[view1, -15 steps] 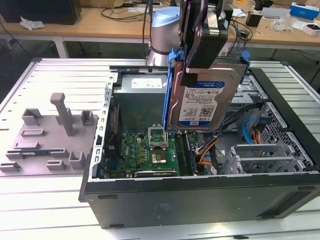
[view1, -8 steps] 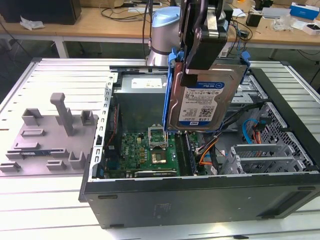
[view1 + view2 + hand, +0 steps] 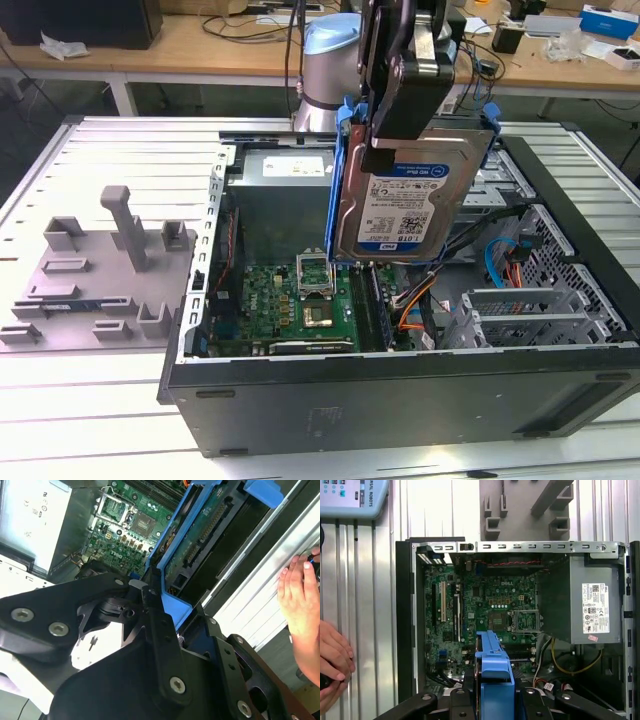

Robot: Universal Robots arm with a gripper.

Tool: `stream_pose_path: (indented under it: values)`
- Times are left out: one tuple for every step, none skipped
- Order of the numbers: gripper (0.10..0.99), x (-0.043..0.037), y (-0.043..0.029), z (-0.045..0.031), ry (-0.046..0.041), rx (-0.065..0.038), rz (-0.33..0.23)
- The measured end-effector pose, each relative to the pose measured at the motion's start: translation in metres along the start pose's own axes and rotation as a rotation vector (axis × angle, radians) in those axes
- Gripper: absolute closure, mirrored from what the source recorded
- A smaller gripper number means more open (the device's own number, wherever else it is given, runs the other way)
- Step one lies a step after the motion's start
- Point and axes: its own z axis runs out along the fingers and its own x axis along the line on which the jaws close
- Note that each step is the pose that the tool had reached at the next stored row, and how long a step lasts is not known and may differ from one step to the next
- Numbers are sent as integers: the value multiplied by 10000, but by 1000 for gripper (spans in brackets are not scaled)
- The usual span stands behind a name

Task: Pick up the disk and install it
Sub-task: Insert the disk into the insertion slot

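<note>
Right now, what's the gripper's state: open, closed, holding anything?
Gripper: closed on the disk, which it holds on edge over the open computer case.

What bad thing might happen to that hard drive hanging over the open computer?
The pincer grips the hard drive by its top edge above the open case; if it slips, it could drop onto the motherboard. Going down, it might snag the orange cables. A person's hand beside the case could get bumped.
</note>
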Motion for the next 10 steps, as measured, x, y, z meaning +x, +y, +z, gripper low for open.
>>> stream_pose_path:
  values:
    - [718, 6, -22, 0, 0, 0, 4]
    - [718, 13, -64, 0, 1, 0, 2]
    - [718, 21, -100, -1, 1, 0, 3]
    - [718, 40, -173, -3, 1, -1, 4]
    - [718, 54, -227, -4, 1, -1, 2]
    - [718, 63, -264, -4, 1, -1, 3]
    - [718, 70, -295, -4, 0, -1, 4]
    - [718, 86, -362, -5, 1, -1, 2]
    - [718, 109, -439, -4, 0, -1, 3]
    - [718, 121, -477, -4, 0, -1, 4]
